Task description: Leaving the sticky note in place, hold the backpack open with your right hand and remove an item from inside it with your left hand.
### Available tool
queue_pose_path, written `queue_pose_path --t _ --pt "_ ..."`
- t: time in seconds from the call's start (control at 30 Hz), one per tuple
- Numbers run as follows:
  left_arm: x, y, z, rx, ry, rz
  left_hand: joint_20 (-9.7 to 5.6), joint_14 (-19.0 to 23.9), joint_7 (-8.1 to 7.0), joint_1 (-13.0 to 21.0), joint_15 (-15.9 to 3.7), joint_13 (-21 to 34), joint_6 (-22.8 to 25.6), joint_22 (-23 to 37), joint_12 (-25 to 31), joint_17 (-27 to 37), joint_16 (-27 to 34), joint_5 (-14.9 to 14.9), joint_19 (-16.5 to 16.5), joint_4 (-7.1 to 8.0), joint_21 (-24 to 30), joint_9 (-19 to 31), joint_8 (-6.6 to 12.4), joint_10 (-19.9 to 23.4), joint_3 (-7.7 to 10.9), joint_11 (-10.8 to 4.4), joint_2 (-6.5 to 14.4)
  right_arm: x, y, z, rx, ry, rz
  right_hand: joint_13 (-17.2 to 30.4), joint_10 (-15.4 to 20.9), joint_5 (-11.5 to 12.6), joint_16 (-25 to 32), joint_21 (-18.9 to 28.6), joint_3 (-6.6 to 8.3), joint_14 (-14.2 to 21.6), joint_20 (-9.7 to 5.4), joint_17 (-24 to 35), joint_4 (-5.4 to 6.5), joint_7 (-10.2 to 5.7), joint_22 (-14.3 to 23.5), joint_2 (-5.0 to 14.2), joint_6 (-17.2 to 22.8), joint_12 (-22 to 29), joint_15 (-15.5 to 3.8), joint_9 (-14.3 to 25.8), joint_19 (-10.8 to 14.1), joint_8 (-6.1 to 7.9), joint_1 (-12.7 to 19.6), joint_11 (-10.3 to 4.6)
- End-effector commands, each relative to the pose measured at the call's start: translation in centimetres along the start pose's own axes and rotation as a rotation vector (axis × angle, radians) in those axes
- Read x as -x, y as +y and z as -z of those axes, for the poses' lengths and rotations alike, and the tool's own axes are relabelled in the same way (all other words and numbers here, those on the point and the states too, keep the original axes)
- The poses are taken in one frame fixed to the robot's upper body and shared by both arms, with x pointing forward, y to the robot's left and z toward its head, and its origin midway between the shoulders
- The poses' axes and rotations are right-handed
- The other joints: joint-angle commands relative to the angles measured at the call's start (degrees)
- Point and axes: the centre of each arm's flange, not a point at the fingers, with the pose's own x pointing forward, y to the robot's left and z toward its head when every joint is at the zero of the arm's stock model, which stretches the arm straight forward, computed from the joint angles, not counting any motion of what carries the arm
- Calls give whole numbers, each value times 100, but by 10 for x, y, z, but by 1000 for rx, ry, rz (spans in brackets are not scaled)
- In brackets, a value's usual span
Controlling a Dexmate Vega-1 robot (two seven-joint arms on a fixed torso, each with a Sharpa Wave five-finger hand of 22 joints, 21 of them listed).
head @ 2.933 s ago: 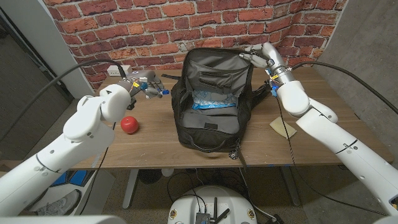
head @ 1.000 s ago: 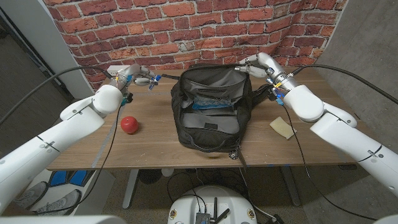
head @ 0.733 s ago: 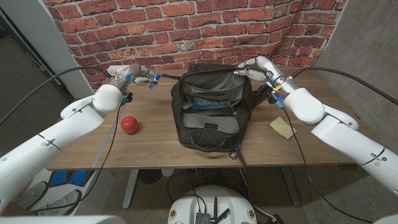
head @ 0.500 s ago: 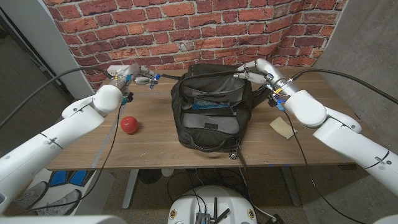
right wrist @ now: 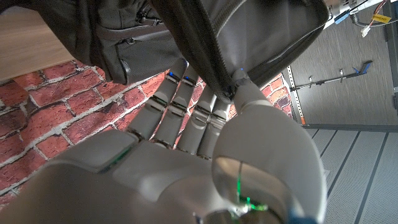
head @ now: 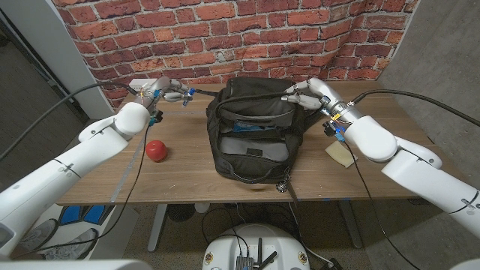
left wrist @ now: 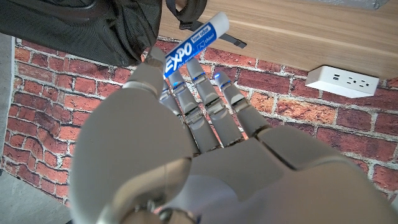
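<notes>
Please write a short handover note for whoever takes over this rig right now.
Left hand: holds an Expo marker above the table's far left, beside the backpack.
Right hand: grips the backpack's flap edge at its far right; the flap has dropped low.
Sticky note: on the table right of the backpack, untouched.
Red ball: on the table left of the backpack.
Done: an item is out of the backpack.
Left: probably set the marker down and release the flap.

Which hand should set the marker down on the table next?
Left. The left hand already holds the marker, beside the backpack over bare table. The right hand grips the backpack's flap.
</notes>
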Motion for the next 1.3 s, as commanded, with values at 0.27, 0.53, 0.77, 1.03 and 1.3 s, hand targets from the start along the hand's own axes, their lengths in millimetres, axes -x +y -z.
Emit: queue_pose_path --t 0.27,0.53,0.77,1.03,1.3 --pt "-13 -6 5 73 -41 -15 -799 -22 41 52 -424 18 43 26 52 12 -23 27 63 63 40 12 18 41 111 6 126 25 22 -3 -15 77 -15 -4 8 23 -27 -5 -7 -48 -515 27 -2 -39 15 25 87 25 -686 28 -11 40 58 2" --pt "-18 -13 9 92 -52 3 -802 -34 60 49 -425 19 33 25 56 10 -27 28 61 65 37 14 12 49 118 6 130 37 35 -3 -8 121 -12 3 6 21 -36 -2 -19 -66 -493 33 -9 -47 13 2 94 26 -681 27 -9 45 60 1" --pt "-19 -14 11 97 -61 11 -802 -44 47 46 -423 19 39 25 57 9 -30 29 61 65 36 15 12 49 122 7 130 43 45 -2 9 141 -15 11 -41 16 -45 0 -41 -88 -487 39 -9 -82 12 -26 83 9 -668 27 -7 43 48 0" --pt "-22 -13 14 85 -74 33 -801 -55 41 42 -422 20 45 25 58 7 -34 29 62 64 35 16 13 52 126 7 125 51 57 -5 21 170 -39 26 -106 12 -62 -4 -59 -132 -468 45 -23 -114 12 -57 56 -11 -674 29 -18 37 60 -18" --pt "-25 -10 13 30 -73 75 -802 -60 43 39 -424 19 47 25 55 7 -33 30 60 65 33 16 12 44 131 5 127 60 65 -6 28 202 -54 33 -225 9 -93 -20 -88 -229 -416 55 -51 -154 11 -112 -11 -56 -673 32 -62 20 93 -35"
